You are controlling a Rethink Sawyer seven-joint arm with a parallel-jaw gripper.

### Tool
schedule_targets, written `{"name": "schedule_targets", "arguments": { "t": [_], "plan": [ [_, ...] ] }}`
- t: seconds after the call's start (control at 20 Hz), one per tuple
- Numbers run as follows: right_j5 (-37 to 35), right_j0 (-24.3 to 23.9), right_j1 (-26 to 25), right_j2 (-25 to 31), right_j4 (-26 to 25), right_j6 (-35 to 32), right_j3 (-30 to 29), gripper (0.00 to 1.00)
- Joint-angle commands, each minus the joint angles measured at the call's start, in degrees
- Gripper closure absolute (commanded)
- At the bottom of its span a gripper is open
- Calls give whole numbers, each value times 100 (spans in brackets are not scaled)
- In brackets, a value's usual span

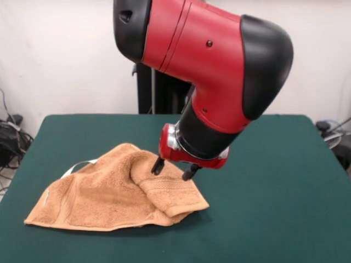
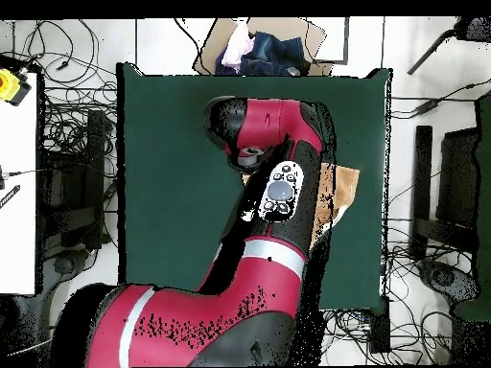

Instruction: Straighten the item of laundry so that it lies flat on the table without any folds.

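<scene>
The orange-tan terry towel (image 1: 112,192) lies crumpled on the green table (image 1: 274,192), left of centre in the front view, with its right part folded over into a thick flap and a white label (image 1: 79,166) showing at its far left edge. My gripper (image 1: 174,169) hangs over the towel's right fold, its two dark fingers (image 1: 158,165) spread apart, tips well above the cloth, holding nothing. In the overhead view the arm covers most of the towel; only a tan corner (image 2: 340,187) shows at its right, and the gripper is hidden.
The table's green cloth (image 2: 173,172) stretches wide to the right of the towel in the front view. A cardboard box with clothes (image 2: 259,48) sits beyond the table's far edge in the overhead view. Cables and stands lie on the floor around the table.
</scene>
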State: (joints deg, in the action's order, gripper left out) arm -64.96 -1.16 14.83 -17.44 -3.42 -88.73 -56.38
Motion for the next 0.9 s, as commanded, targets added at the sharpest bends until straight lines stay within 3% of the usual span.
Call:
{"name": "schedule_targets", "arguments": {
  "t": [0.05,0.3,0.9],
  "plan": [
    [438,47,-366,7,-299,-1242,-229,0],
    [-123,214,-660,-373,-532,-1252,-125,0],
    [318,207,-512,-562,-735,-1122,-866,0]
  ]
}}
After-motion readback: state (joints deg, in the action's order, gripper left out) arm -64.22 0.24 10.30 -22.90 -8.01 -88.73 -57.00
